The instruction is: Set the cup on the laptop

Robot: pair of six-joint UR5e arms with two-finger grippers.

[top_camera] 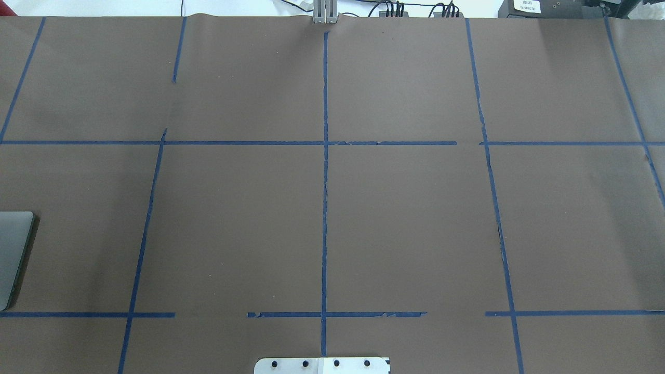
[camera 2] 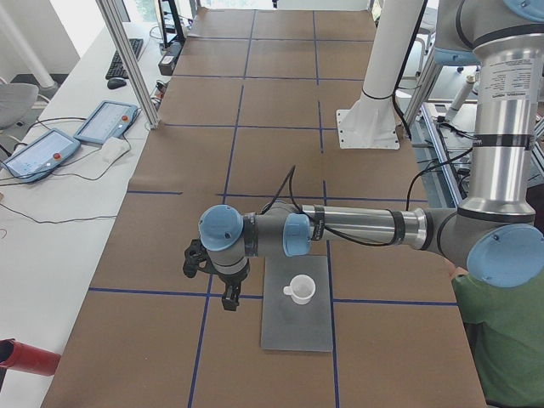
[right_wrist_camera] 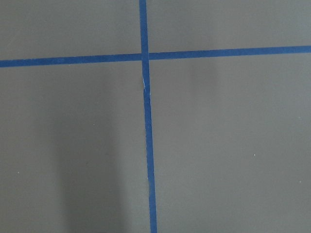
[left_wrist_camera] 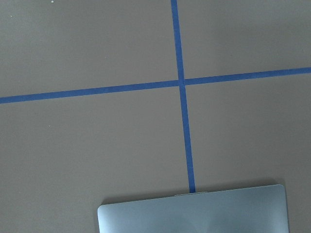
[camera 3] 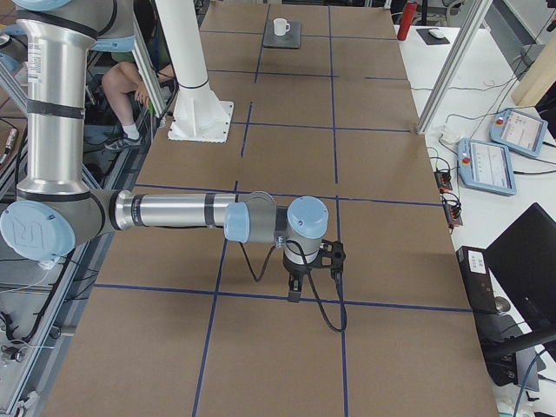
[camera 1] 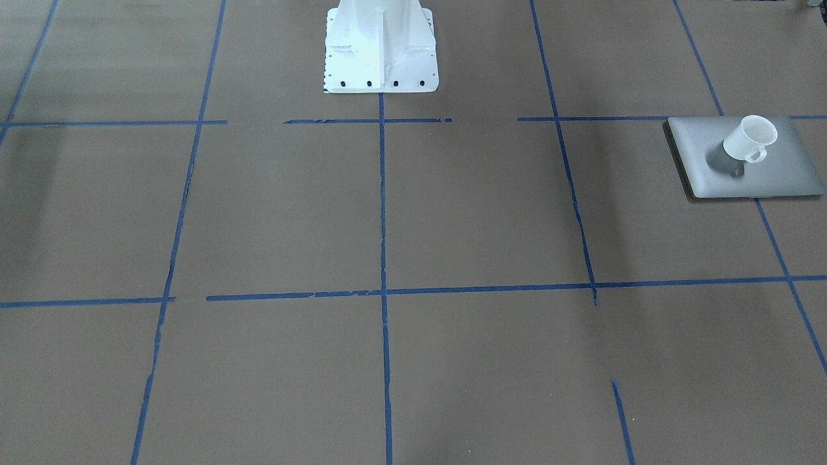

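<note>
The small white cup (camera 1: 749,139) stands upright on the silver-grey laptop (camera 1: 775,174), which lies closed and flat on the brown table. Both also show in the exterior left view, the cup (camera 2: 300,289) on the laptop (camera 2: 296,331), and far off in the exterior right view (camera 3: 280,27). The laptop's edge shows in the overhead view (top_camera: 13,249) and the left wrist view (left_wrist_camera: 194,213). My left gripper (camera 2: 230,299) hangs above the table just beside the laptop, apart from the cup. My right gripper (camera 3: 295,291) hangs over bare table, far from both. I cannot tell whether either is open or shut.
The white robot pedestal (camera 1: 381,51) stands at the table's robot side. Blue tape lines (camera 1: 382,206) grid the brown surface. Teach pendants (camera 2: 106,121) lie on the side desk. A person in green (camera 2: 501,340) sits near the left arm's base.
</note>
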